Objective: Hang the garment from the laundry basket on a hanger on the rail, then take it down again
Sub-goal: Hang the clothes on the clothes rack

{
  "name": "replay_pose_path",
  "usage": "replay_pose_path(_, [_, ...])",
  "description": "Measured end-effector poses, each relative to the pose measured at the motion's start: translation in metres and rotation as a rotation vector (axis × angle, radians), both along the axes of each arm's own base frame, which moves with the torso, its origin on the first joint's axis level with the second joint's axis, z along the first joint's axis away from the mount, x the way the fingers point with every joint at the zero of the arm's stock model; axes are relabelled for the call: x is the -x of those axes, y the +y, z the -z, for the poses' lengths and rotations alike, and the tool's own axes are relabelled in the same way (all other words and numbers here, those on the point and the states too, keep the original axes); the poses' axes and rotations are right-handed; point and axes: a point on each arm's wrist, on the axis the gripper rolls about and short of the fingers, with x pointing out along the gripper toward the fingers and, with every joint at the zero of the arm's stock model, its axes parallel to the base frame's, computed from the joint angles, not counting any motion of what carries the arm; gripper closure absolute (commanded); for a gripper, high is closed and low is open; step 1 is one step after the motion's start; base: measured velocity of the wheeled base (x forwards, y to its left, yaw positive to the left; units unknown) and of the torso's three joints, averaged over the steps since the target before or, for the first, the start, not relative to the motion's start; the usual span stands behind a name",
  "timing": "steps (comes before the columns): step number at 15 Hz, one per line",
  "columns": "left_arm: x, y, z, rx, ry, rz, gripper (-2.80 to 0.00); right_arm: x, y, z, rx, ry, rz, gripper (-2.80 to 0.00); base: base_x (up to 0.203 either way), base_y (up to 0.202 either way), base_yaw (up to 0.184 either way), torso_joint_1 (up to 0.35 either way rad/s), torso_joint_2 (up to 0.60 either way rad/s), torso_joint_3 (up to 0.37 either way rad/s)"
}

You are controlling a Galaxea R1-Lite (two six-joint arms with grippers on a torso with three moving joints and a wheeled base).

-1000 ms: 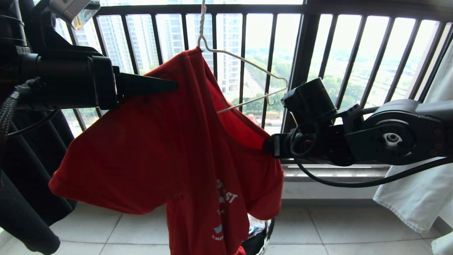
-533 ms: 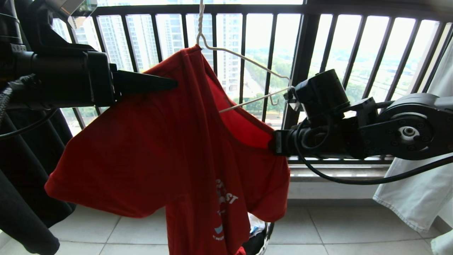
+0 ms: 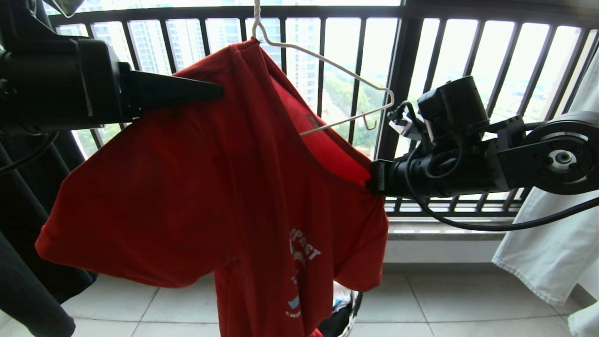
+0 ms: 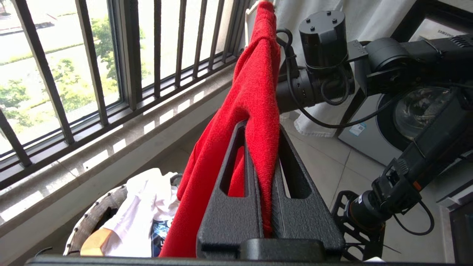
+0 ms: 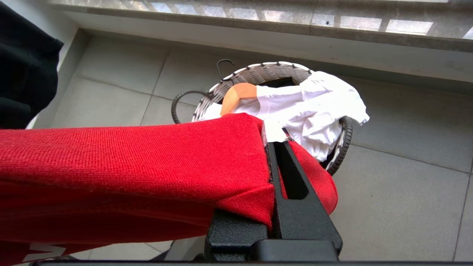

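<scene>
The garment (image 3: 210, 187), a red T-shirt with white lettering, hangs half on the hanger (image 3: 355, 76). One wire arm is inside the shirt; the other sticks bare out of the neck opening. My left gripper (image 3: 220, 91) is shut on the fabric near the shoulder, pinched between its fingers (image 4: 260, 125). At the collar edge my right gripper (image 3: 372, 178) is shut on a fold of the red cloth (image 5: 275, 142). The laundry basket (image 5: 345, 136) stands on the floor below. The rail is out of view above.
The black railing (image 3: 402, 70) of vertical bars runs close behind the shirt. A black garment (image 3: 28, 262) hangs at the left and a white cloth (image 3: 547, 243) at the right. White clothes (image 5: 317, 111) and a wooden hanger end (image 5: 236, 96) fill the basket.
My right gripper has closed on the collar edge and its arm has risen. My left gripper has drawn the shirt up and to the left, and the hanger has swung left with it.
</scene>
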Motion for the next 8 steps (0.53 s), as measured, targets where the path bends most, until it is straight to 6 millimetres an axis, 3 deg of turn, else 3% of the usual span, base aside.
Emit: replay_pose_path(8, [0.007,0.003,-0.003,0.017,-0.012,-0.005,0.0,-0.027,-0.018,-0.012,-0.053,0.024,-0.016,0.0,0.0,0.0,0.0,0.0,0.0,0.0])
